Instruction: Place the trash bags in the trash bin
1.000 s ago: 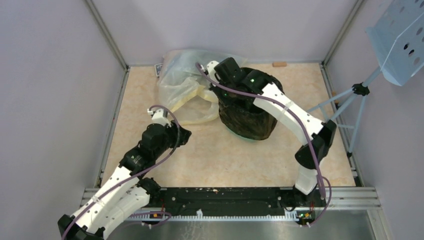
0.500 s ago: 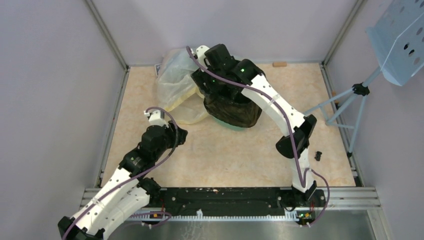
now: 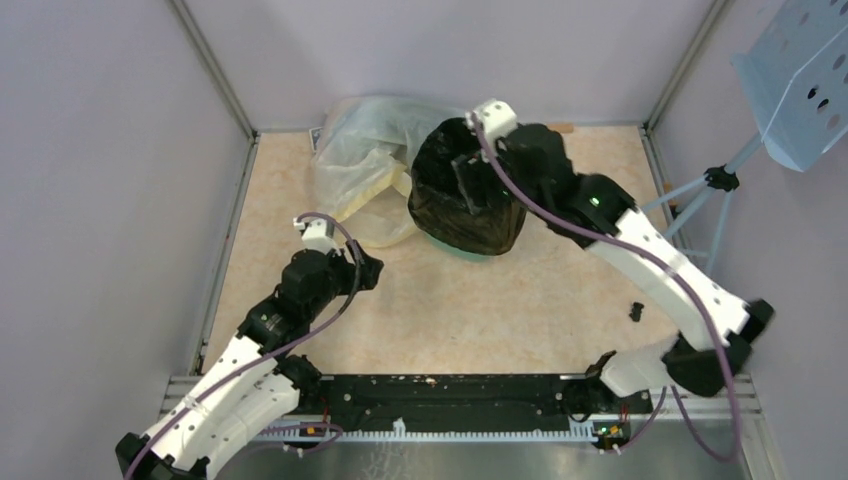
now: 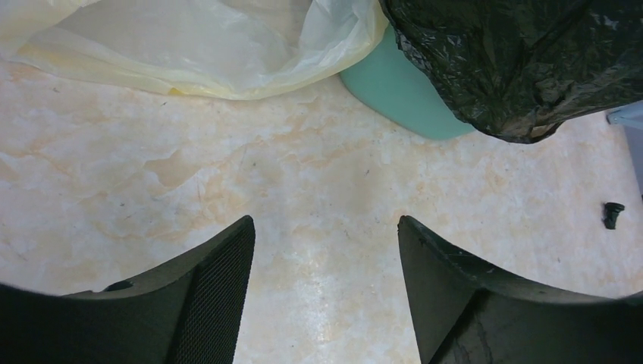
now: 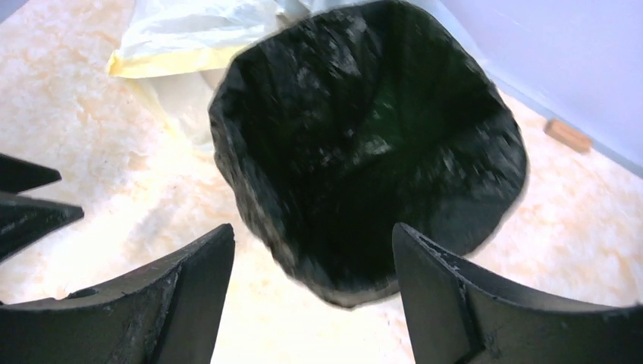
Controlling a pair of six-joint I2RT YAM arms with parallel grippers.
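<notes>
On your left, the left gripper hangs low over the marbled table with its jaws spread wide and nothing between them, well short of the bin. Just beyond it lies the clear yellowish bag, slumped toward the back wall, its edge touching the trash bin. The black trash bag sits in that bin with its mouth gaping open and its skirt draped down the outside, so only the mint-green base shows. Your right gripper hovers above the bag's mouth, jaws apart and holding nothing. Farther right, a small black piece lies on the table.
</notes>
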